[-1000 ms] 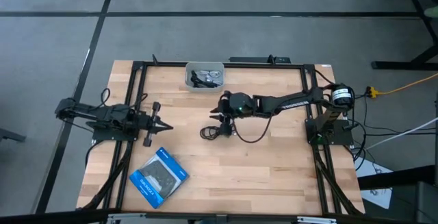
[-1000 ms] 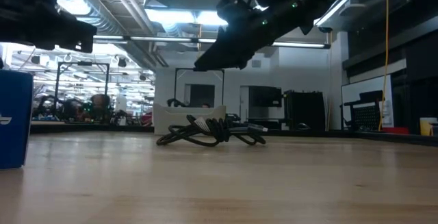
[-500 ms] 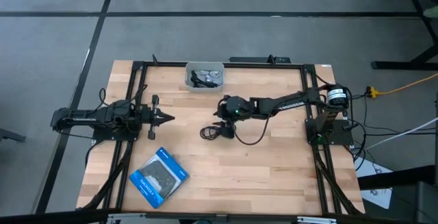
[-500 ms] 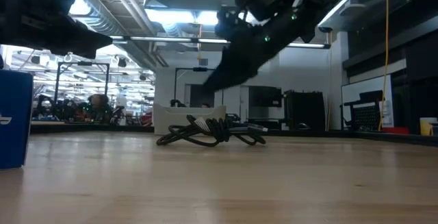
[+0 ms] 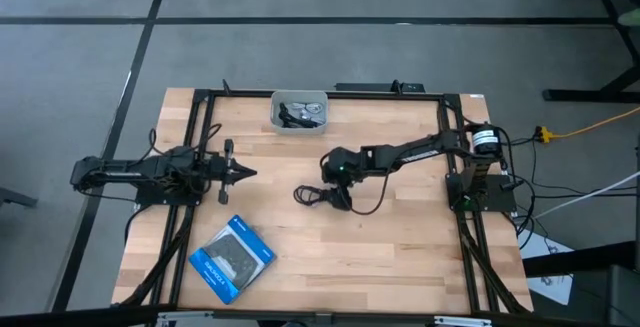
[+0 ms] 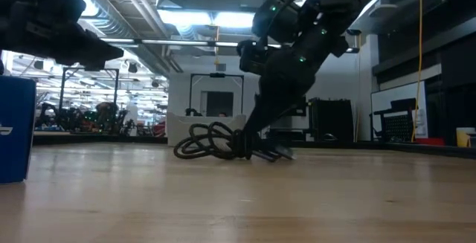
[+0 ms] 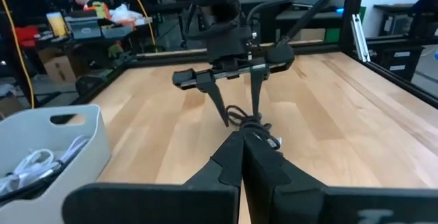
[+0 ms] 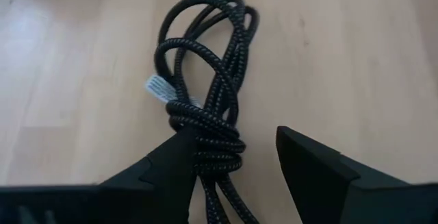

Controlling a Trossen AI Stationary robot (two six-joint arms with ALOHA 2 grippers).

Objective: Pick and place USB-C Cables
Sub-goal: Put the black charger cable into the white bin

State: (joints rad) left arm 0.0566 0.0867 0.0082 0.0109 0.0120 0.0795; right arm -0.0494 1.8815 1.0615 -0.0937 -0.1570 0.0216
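A black braided USB-C cable bundle (image 8: 205,87) lies flat on the wooden table near its middle (image 5: 310,195), its loops wound tight at a waist. My right gripper (image 8: 234,135) is down at the table over it, open, with one finger on each side of the waist; it also shows in the left wrist view (image 7: 238,111). More cables, black and pale, lie in the grey tray (image 5: 299,110) at the far edge. My left gripper (image 5: 245,174) hovers shut at the table's left side. My right gripper comes from above, slanting down, and straddles the wound waist (image 8: 212,145) of the black bundle. One finger (image 8: 171,159) lies against the waist's side; the other finger (image 8: 308,166) stands apart from it. The bundle rests on the table.
A flat blue-and-black packet (image 5: 231,257) lies near the table's near left corner. The grey tray (image 7: 55,142) sits at the far edge, beside black frame rails (image 5: 205,117). Bare wood lies around the bundle. A person shows in the room beyond.
My right gripper has come down from above the bundle to the table and tipped steeply, its open fingers now on either side of the bundle's waist. The bundle has been nudged: its loops stand a little higher and it has shifted slightly.
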